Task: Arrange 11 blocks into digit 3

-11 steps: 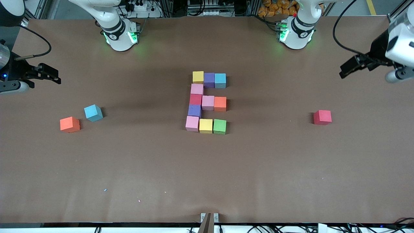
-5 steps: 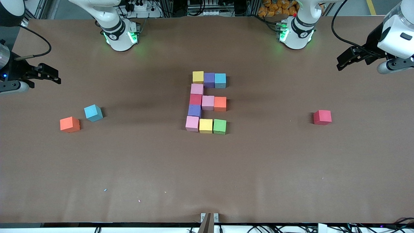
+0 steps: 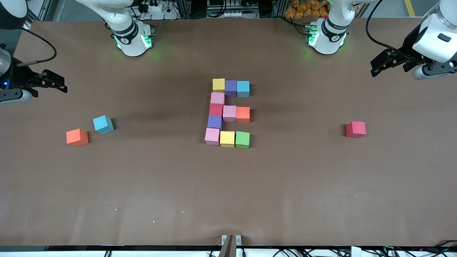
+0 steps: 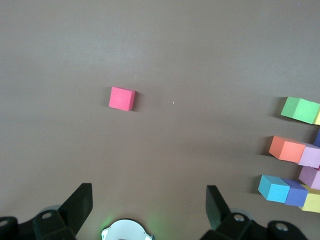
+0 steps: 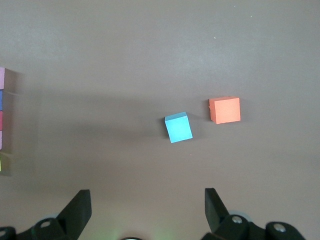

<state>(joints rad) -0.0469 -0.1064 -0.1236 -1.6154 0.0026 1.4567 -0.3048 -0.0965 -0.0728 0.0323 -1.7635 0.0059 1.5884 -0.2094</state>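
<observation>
Left gripper (image 3: 375, 67) lifted away, fingers spread, empty; right gripper (image 3: 59, 83) parked, spread too. Figure of touching matte cubes (image 3: 228, 113) sits between them. Don't nudge it fetching stray red cube (image 3: 356, 129).

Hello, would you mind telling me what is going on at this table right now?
Nothing is being handled at the moment. Eleven touching cubes form the digit 3 mid-table, looking like an E from the front camera. Both grippers are pulled back with jaws open: the left gripper over its arm's end of the table, the right gripper over the other. A spare red cube, blue cube and orange cube lie apart.
</observation>
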